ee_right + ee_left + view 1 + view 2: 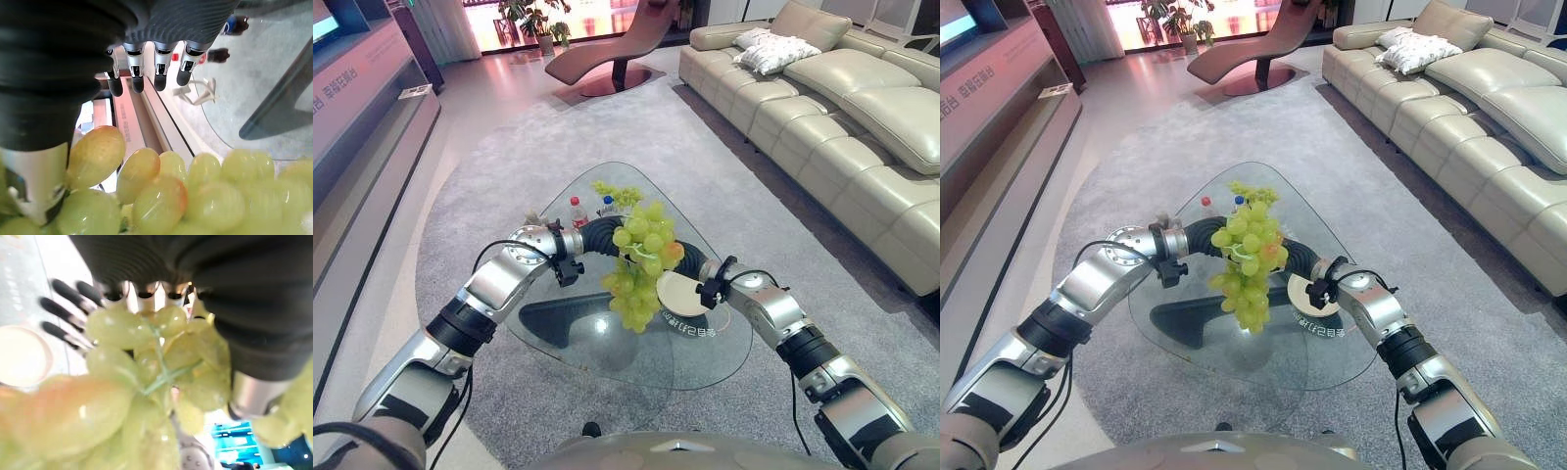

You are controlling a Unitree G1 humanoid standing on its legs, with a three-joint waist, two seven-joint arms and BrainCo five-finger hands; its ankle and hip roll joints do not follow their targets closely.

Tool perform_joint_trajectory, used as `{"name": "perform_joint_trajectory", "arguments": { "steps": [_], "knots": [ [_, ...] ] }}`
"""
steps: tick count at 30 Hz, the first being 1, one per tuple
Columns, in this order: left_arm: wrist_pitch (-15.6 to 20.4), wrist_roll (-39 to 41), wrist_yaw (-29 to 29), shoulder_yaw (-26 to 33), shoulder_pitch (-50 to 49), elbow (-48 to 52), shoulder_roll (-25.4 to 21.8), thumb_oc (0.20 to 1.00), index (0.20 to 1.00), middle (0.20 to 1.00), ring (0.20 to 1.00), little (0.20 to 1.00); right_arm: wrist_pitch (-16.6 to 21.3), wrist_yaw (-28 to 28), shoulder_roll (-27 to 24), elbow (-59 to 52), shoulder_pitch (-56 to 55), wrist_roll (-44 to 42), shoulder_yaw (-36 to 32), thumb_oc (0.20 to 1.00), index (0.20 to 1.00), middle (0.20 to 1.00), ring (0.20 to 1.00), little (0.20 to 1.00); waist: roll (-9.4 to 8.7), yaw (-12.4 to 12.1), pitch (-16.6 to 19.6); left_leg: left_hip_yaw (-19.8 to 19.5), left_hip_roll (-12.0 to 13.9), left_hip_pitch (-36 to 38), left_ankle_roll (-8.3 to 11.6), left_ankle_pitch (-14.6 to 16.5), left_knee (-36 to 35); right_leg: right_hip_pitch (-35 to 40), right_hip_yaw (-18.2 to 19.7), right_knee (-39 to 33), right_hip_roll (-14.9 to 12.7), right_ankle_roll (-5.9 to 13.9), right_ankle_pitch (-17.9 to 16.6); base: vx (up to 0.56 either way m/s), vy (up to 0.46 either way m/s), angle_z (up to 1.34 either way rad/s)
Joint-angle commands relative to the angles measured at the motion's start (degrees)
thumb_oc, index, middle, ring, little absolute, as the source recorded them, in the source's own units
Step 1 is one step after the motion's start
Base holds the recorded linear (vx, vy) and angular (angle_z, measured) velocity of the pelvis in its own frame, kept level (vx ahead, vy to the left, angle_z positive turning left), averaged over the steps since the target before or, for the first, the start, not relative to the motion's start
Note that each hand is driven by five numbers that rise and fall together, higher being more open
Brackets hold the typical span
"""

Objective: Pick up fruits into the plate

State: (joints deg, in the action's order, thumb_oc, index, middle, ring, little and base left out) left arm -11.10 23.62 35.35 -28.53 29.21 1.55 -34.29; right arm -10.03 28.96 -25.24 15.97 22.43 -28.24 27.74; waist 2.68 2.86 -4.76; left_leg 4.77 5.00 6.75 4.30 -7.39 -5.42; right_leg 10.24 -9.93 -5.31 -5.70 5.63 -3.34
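1. Green grapes point(641, 269) are held up above the glass table point(597, 352), hanging between the two hands.
2. The top of the bunch sits at the left hand point(607, 235), whose fingers point(146, 296) curl down onto the grapes.
3. The right hand point(680, 257) is pressed against the bunch from the other side; its fingers point(159, 68) are seen straight, above the grapes.
4. A plate point(680, 294) lies on the table just below the bunch, by the right wrist.
5. A second bunch point(617, 194) and two bottles point(578, 211) lie farther back.
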Motion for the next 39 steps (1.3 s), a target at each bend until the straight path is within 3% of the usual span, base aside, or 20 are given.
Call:
{"name": "perform_joint_trajectory", "arguments": {
  "steps": [1,11,16,30,39],
  "knots": [
    [1.9,4.4,-2.3,-0.8,6.7,0.7,1.9,0.2,0.2,0.2,0.2,0.2,0.7,2.0,3.8,-4.8,1.9,-5.2,1.2,1.0,1.0,1.0,1.0,1.0,-2.32,-1.2,1.5,2.5,-2.8,4.7,-1.37,8.0,0.4,0.9,-0.8,0.6,-1.0,1.12,0.6,0.0,0.0,0.0],
    [2.4,2.1,-4.4,-0.8,6.4,0.9,3.2,0.2,0.2,0.2,0.2,0.2,-2.7,4.3,7.3,-7.6,1.2,-9.3,3.8,1.0,1.0,1.0,1.0,1.0,-2.38,-1.1,1.2,2.7,-2.8,5.0,-1.52,8.0,0.4,1.1,-0.5,0.6,-0.9,0.98,0.8,0.0,0.0,0.0],
    [2.5,2.0,-5.6,0.0,6.3,0.4,3.2,0.2,0.2,0.2,0.2,0.2,-2.6,5.3,7.8,-7.5,0.4,-10.7,4.3,1.0,1.0,1.0,1.0,1.0,-2.45,-1.3,1.3,2.6,-2.8,5.0,-1.52,8.0,0.4,1.3,-0.7,0.4,-0.9,0.97,0.8,0.0,0.0,0.0],
    [3.5,4.4,-7.9,5.7,5.2,-0.3,0.4,0.2,0.2,0.2,0.2,0.2,3.7,9.3,7.9,-5.1,-5.1,-16.0,1.0,1.0,1.0,1.0,1.0,1.0,-2.28,-1.2,1.3,2.4,-2.7,4.3,-1.4,7.8,0.4,0.8,-1.0,0.3,-1.0,1.11,0.7,0.0,0.0,0.0],
    [4.1,4.8,-7.3,5.9,6.0,-1.7,1.5,0.2,0.2,0.2,0.2,0.2,5.1,9.5,9.4,-4.4,-5.1,-15.8,0.6,1.0,1.0,1.0,1.0,1.0,-2.11,-1.0,1.0,1.9,-2.8,4.4,-1.47,7.8,0.4,0.8,-0.8,0.3,-1.1,1.08,0.6,0.0,0.0,0.0]
  ]
}}
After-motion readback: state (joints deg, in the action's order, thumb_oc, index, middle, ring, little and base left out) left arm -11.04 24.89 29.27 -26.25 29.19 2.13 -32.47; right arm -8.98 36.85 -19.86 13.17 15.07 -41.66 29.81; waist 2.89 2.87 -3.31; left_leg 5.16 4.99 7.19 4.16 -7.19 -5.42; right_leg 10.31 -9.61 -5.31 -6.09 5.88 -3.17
